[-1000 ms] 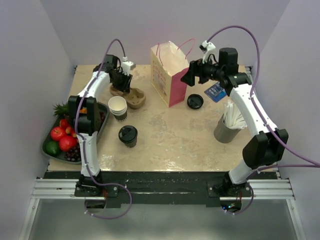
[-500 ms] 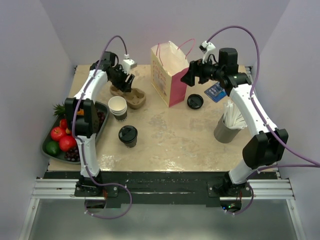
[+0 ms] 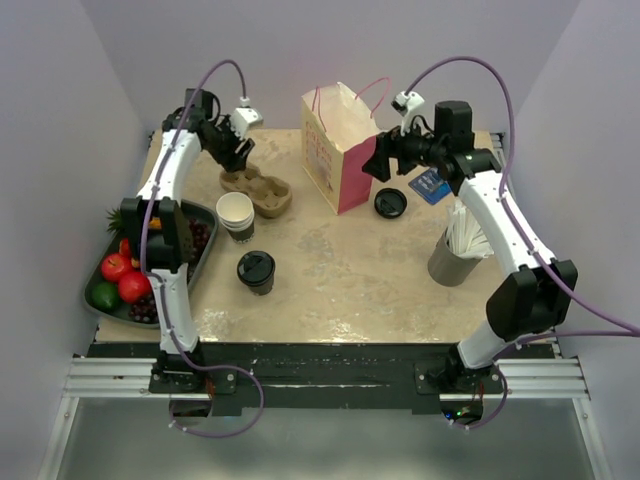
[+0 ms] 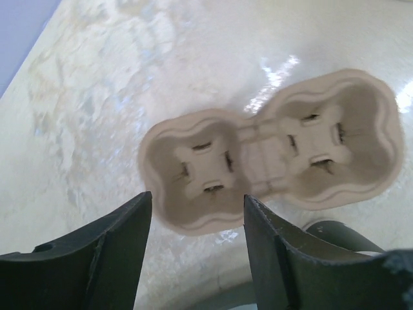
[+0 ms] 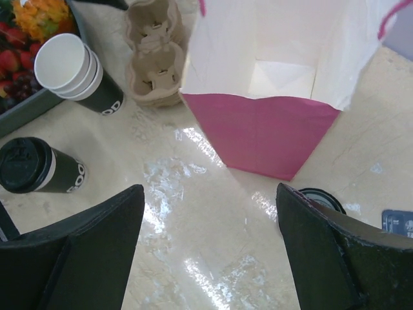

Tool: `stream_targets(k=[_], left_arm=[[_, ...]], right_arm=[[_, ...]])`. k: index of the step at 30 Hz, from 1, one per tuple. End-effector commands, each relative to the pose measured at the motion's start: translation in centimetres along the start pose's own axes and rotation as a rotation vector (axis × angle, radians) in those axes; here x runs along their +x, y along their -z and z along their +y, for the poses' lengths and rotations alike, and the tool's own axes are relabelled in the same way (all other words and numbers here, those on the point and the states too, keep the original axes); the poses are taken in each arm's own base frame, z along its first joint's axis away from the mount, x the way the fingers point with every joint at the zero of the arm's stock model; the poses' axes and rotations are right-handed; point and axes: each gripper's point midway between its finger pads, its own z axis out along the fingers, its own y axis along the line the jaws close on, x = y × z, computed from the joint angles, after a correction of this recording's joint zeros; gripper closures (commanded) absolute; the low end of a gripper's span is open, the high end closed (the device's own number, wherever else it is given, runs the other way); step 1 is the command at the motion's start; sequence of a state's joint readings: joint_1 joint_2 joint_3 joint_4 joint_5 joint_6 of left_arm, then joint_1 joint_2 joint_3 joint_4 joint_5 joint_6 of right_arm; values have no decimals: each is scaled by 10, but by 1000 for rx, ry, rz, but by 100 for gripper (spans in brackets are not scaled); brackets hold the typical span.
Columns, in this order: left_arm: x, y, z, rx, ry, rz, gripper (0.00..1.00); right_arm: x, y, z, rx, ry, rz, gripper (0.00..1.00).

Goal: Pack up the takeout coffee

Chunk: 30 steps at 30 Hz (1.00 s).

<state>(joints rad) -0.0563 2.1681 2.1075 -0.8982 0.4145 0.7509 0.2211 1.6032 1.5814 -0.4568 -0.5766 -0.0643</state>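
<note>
- The takeout coffee (image 3: 256, 271) stands upright with its lid on, on the worktop (image 3: 340, 270) at lower left-centre of the overhead view. It sits just below the stacked cups (image 3: 236, 215) and is well apart from both arms.
- The left pincer (image 4: 197, 200) hangs over the cup carrier (image 3: 257, 188) at upper left. Its fingers are spread with nothing between them, and both wells of the carrier are empty.
- The right pincer (image 5: 210, 194) is released too, wide and empty. It is poised beside the open mouth of the paper bag (image 3: 338, 145) at upper centre, and a loose lid (image 3: 390, 203) lies flat just right of the bag.
- As I judge it, the step in hand is setting up the cup carrier — the bag stands ready, but nothing is packed yet.
- The next move probably falls to the right arm. It would reach across to the carrier's right end, while the left arm stays up by the left end.
- The later grip on the cup should close gently — a paper wall gives — and the cup should stay upright on its way to a carrier well.
</note>
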Motion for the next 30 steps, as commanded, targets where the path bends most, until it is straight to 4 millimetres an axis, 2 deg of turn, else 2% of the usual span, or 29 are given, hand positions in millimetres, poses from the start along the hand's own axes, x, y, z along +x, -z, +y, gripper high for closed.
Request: stream_targets(k=[1,2,4,5,6,9,11,12,13,15,16,18,19,20,21,22,24,25,28,29,30], left_arm=[[12,25,46,-153,330,-86,36],[13,26,55,-188,364,-102,35],[25,26,62,-217,446,-98,33],[30,24,63,-220,465,-93,32],[34,22,63,-220,495,-90,32],[44,13,67,-211,563,-90,31],[48,5,67,-187,599,-105,30],[46,3,66,-174,626,-117,30],[49,0,64,-147,645,-129,30],[47,-4,64,-126,663,-152,30],[48,-7,62,-100,666,-161,30],[45,-10,63,-78,658,-188,30],[47,-12,66,-72,665,-196,30],[47,-12,67,-65,669,-202,30],[50,-15,68,-48,668,-207,30],[44,-14,64,-6,656,-233,30],[46,-18,60,24,663,-239,29],[45,-18,56,51,671,-246,29],[47,-22,43,105,713,-249,29],[46,-22,38,124,724,-252,29],[42,-17,33,138,735,-259,29]], right_arm=[[-26,17,37,-38,267,-41,15],[-26,13,58,-72,327,-36,15],[-20,5,71,-80,457,-1,15],[-10,-5,88,-115,493,29,16],[-6,-13,91,-107,522,47,18],[9,-47,101,-93,552,96,28],[8,-68,113,-87,607,100,45],[20,-86,112,-98,636,129,53],[24,-96,112,-102,655,137,65],[29,-118,117,-112,721,128,74],[43,-137,114,-120,734,146,79],[60,-156,115,-142,768,174,82],[75,-172,113,-153,771,210,87],[83,-181,111,-156,774,230,88],[80,-187,111,-152,774,225,89],[98,-199,106,-160,765,266,89],[102,-208,103,-154,755,274,89],[113,-217,98,-149,749,295,90],[116,-228,97,-142,725,292,89],[123,-234,94,-138,717,301,89],[118,-238,95,-127,703,287,89]])
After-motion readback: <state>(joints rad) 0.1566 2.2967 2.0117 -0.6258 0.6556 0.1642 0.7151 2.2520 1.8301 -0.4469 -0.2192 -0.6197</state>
